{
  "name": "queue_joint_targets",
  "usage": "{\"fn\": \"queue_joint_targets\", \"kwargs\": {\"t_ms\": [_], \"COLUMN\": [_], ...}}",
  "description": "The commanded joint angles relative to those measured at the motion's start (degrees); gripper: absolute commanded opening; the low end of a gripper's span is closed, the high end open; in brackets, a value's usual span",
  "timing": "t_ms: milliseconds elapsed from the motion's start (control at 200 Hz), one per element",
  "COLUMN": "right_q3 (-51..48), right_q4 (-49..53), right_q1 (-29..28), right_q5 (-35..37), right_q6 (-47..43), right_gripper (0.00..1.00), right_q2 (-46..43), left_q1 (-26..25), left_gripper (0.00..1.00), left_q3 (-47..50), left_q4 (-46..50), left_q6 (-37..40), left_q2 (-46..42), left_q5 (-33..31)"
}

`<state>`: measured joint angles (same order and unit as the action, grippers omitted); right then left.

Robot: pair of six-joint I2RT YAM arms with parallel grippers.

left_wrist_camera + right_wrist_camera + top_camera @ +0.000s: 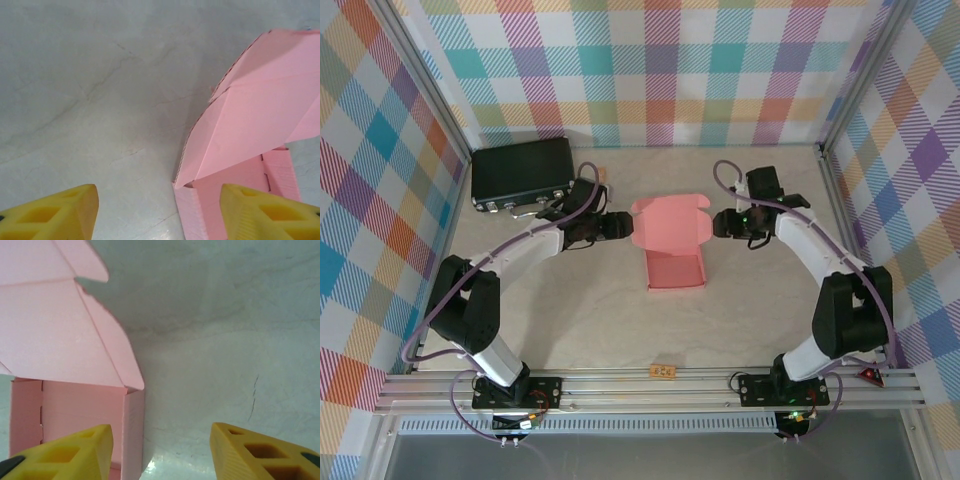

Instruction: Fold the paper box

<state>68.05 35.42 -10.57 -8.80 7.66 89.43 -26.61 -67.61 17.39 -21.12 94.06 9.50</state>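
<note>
Nearest, a small orange tag (pixel 663 372) sits at the table's (pixel 570 330) near edge. Beyond it the paper box (pixel 672 245) stands mid-table, tray open and lid raised, with the left gripper (pixel 620 228) close beside its left edge, the right gripper (pixel 720 224) close beside its right, and a black case (pixel 522 172) at the far left. Only the wrist views resolve the claws: the left gripper's yellow fingers (pixel 60 212) are spread wide beside the tray's corner, the right's (pixel 70 455) likewise apart, neither holding anything.
</note>
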Motion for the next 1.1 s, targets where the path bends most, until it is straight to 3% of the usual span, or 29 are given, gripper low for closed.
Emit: {"fn": "queue_joint_targets", "kwargs": {"t_ms": [0, 260, 790, 1095], "right_q3": [2.3, 16.2, 56.2, 63.4], "right_q4": [-3.6, -1.1, 14.9, 19.8], "right_q1": [4.3, 13.9, 14.6, 14.4], "right_q5": [-6.2, -3.6, 0.8, 1.4], "right_q6": [-2.2, 2.6, -3.8, -5.2], "right_gripper": [0.54, 0.5, 0.44, 0.41], "right_q2": [3.3, 18.5, 48.4, 55.6], "left_q1": [1.2, 2.3, 2.9, 2.9], "left_gripper": [0.66, 0.69, 0.69, 0.68], "left_q3": [-1.4, 3.2, 8.5, 8.9], "left_q4": [-1.0, -4.2, -2.1, -2.2], "left_q6": [1.9, 1.0, -2.0, -2.3], "left_q2": [0.9, -4.3, -10.5, -10.0], "left_q5": [3.2, 3.8, 6.2, 6.6]}}
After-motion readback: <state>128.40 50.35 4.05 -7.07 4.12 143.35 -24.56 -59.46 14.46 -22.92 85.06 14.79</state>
